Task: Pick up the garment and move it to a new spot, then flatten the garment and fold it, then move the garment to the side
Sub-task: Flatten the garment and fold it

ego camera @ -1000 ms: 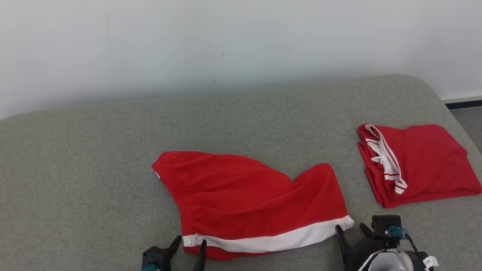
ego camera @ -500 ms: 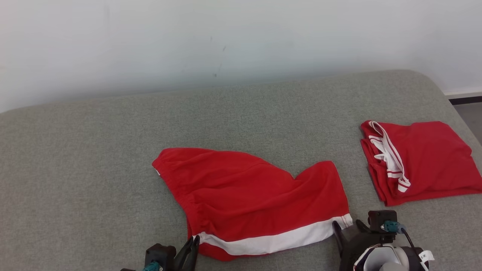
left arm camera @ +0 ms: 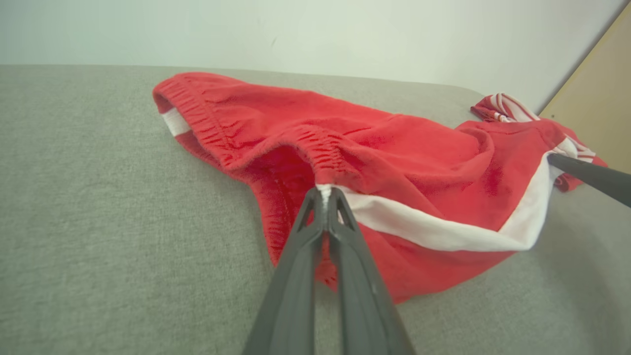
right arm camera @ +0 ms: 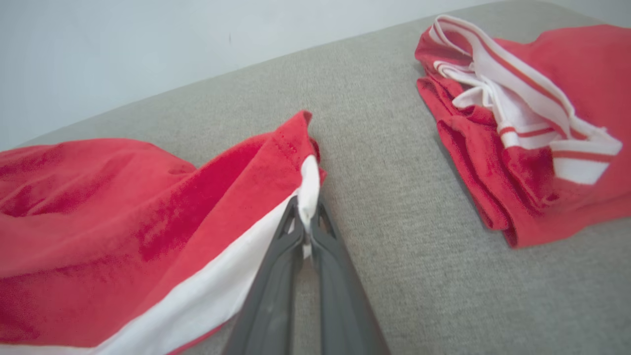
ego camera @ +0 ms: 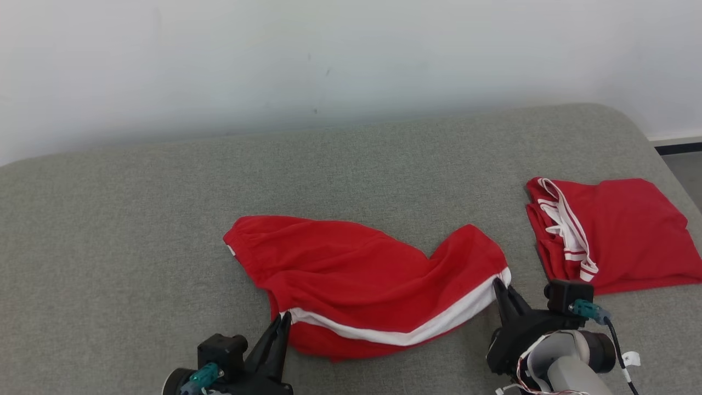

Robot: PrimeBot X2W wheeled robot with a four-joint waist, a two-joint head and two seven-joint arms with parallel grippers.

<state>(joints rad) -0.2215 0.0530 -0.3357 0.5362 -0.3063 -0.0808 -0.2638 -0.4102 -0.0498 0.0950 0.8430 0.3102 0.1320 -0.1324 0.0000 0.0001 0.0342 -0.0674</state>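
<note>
We are pinching the red shorts [ego camera: 362,269] with both our grippers. Our left gripper [ego camera: 284,318] is near the bottom of the head picture, a bit left of the middle. It is squeezing its two dark fingers tight on the left end of the white stripe [ego camera: 395,333]. Our right gripper [ego camera: 498,284], at the lower right, is squeezing tight on the other end of that stripe, at the corner of the leg. The shorts are lying in the middle of the picture on the grey cushion [ego camera: 137,230]. The stripe is bending in a curve between our two grippers. Another red cloth [ego camera: 630,230] with white bands is sitting folded at the right side, apart from the shorts. A pale wall [ego camera: 329,55] is standing behind the cushion, along the top.
</note>
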